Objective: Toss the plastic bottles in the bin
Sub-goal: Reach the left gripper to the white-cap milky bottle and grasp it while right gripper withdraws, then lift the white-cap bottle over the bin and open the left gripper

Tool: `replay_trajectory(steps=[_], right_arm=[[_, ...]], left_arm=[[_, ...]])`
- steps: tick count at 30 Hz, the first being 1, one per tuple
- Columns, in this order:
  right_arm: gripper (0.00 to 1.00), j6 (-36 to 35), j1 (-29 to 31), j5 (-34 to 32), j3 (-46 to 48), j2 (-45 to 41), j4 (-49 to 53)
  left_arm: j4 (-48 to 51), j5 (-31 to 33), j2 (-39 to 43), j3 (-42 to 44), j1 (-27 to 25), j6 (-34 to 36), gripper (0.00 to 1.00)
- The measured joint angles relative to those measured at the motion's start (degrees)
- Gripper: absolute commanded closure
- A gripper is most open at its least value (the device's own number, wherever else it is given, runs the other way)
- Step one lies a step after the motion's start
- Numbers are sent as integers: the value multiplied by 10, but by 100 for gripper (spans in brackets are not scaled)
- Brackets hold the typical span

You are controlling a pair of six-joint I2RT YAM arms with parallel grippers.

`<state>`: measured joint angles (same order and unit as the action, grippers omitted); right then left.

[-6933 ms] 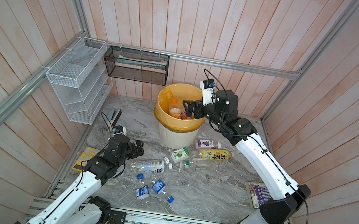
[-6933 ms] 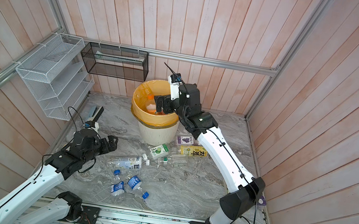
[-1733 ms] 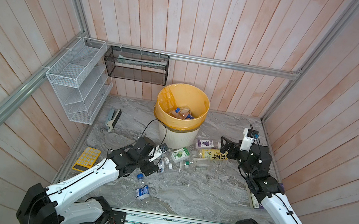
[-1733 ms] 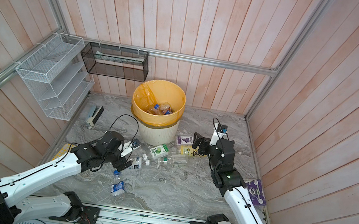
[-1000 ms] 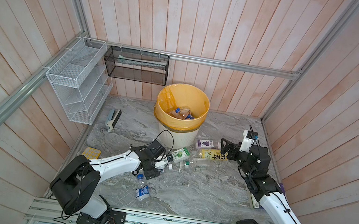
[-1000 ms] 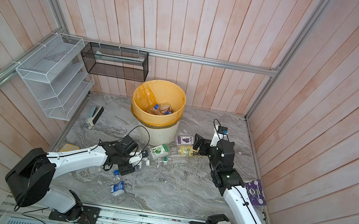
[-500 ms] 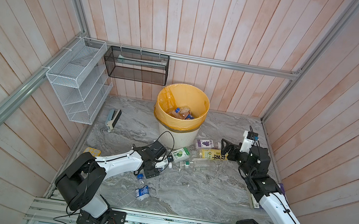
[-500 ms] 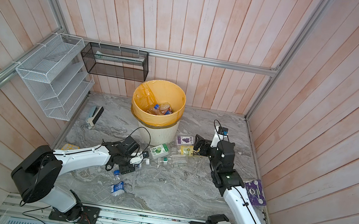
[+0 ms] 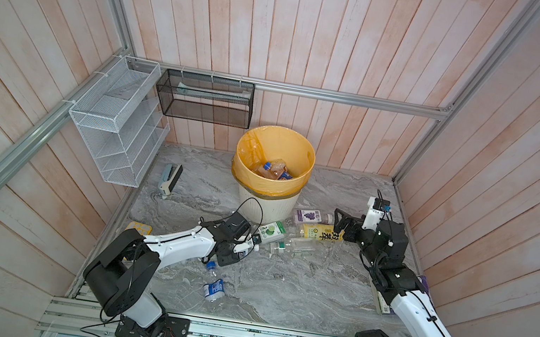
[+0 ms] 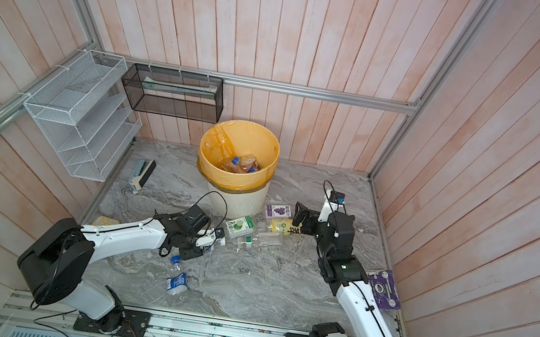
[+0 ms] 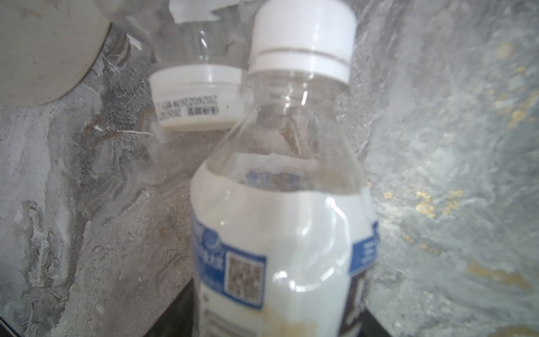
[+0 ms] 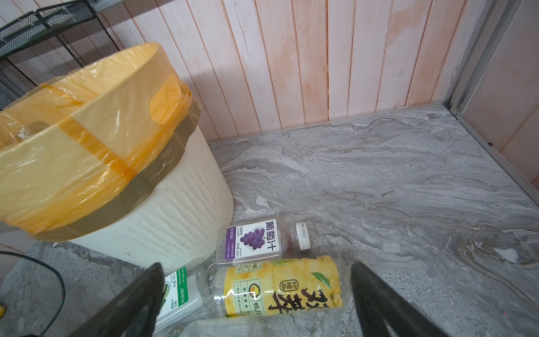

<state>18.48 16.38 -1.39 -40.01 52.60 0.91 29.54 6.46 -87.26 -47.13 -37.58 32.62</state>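
The bin [image 9: 269, 187] [image 10: 233, 181] [image 12: 180, 210] stands at the back with several plastic bottles inside. My left gripper [image 9: 240, 248] [image 10: 206, 238] lies low in front of it, shut on a white-capped bottle with a blue-and-white label [image 11: 280, 221]. My right gripper [image 9: 340, 225] [image 10: 299, 219] [image 12: 256, 265] is open, its fingers either side of a yellow-label bottle [image 9: 319, 232] [image 12: 280, 286] on the floor. Beside that lie a purple grape-label bottle [image 9: 310, 216] [image 12: 253, 237] and a green-label bottle [image 9: 271, 231] [image 12: 175, 291]. A blue-label bottle [image 9: 213, 288] lies nearer the front.
Crushed clear bottles [image 9: 296, 248] lie between the arms. A stapler [image 9: 170, 178] and a yellow calculator [image 9: 139, 228] sit at the left wall, a purple flat item [image 10: 383, 288] at the right wall. A white rack [image 9: 116, 125] and black basket [image 9: 206, 99] hang above.
The left jaws have closed around the white-capped bottle. The right gripper has stayed open, drifting very slightly to the right.
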Motion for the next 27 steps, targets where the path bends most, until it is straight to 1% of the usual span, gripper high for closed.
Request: replay_trajectory(steps=[3,10,14,19,24,26,27], right_arm=[[1,0,0,0,0,0,0],[1,0,-3,0,5,0,0],[1,0,-4,0,9,0,3],[1,0,-8,0,9,-4,3],[1,0,-10,-1,10,-11,4],[1,0,-11,-1,10,-13,4],[1,0,-11,-1,10,-14,4]], left_arm=[[0,1,1,0,0,3,44],[1,11,6,0,-8,4,45],[9,19,23,-1,-16,2,45],[26,29,60,-9,-27,-7,44],[44,31,119,-12,-33,-27,45],[48,32,146,-12,-33,-38,50],[49,32,161,-13,-33,-45,51]])
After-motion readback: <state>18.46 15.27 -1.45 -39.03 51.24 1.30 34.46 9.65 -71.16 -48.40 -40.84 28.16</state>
